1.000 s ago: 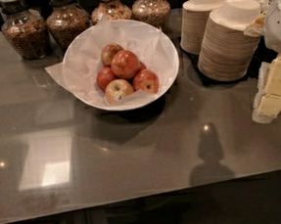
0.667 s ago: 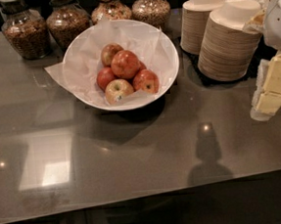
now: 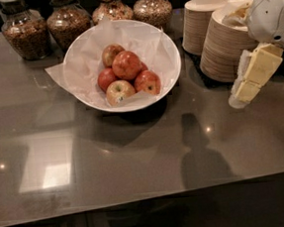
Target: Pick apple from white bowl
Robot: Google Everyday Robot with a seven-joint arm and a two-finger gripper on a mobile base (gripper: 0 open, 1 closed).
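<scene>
- Dark, shiny table (image 3: 136, 156) fills most of what you see, with a pale patch of light on it at the lower left.
- You can find the apple (image 3: 126, 65) in the middle of the white bowl (image 3: 176, 62). It is the biggest one, round and red-orange, and it sits on top of the pile.
- Four other apples (image 3: 147, 81) lie around it and touch it. A yellow-green apple (image 3: 119, 91) is in front, and smaller red ones are to the left, the right and behind.
- Crinkled white paper (image 3: 59, 73) lines the bowl and sticks out over its left edge.
- Look behind the bowl and you see four glass jars (image 3: 68, 22) in a row, filled with brown bits.
- To the right of the bowl stand two stacks of small bowls (image 3: 230, 43), close to each other.
- Your gripper (image 3: 246, 89) is at the far right, near the front of those stacks and well apart from the white bowl. It points down and to the left, above the table.
- The gripper is spread wide open. It holds nothing that you can see.
- A dark shadow (image 3: 200, 150) lies on the table in front of the bowl, toward the right.
</scene>
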